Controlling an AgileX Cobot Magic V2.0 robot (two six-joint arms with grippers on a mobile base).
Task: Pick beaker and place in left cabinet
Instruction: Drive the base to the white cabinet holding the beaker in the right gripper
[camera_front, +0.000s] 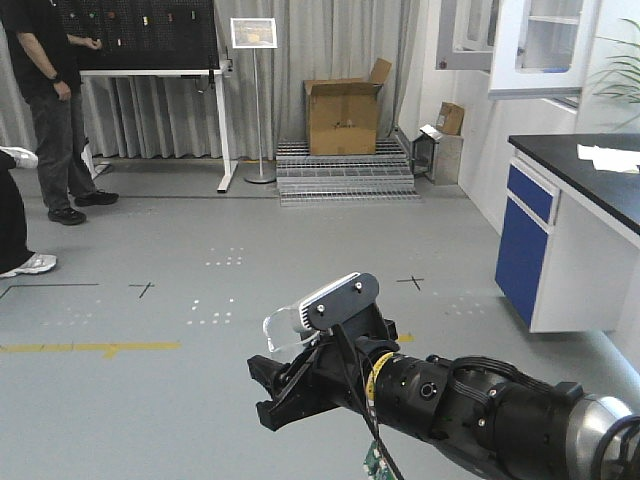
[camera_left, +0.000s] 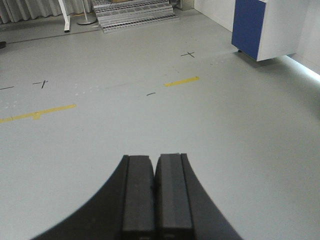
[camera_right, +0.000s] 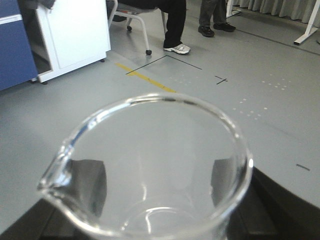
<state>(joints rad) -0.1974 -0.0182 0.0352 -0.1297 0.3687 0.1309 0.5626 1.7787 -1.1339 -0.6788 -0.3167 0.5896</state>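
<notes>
The beaker (camera_right: 150, 150) is a clear glass cylinder with a pouring lip at its left, and it fills the right wrist view. My right gripper (camera_right: 157, 200) is shut on it, its dark fingers (camera_right: 92, 182) showing through the glass on both sides. In the front view the beaker (camera_front: 285, 328) shows as a clear glass shape held above the floor at the tip of my right gripper (camera_front: 285, 378). My left gripper (camera_left: 155, 157) is shut with its pads pressed together and nothing between them, hanging over bare grey floor. The left cabinet is at the upper left of the right wrist view.
A blue-fronted cabinet with a black top (camera_front: 530, 240) stands at the right. Farther back are a cardboard box (camera_front: 343, 115) on metal steps (camera_front: 345, 172), a sign stand (camera_front: 256, 100), a white table (camera_front: 150, 75) and a standing person (camera_front: 50, 100). Yellow tape (camera_front: 90, 348) marks the floor.
</notes>
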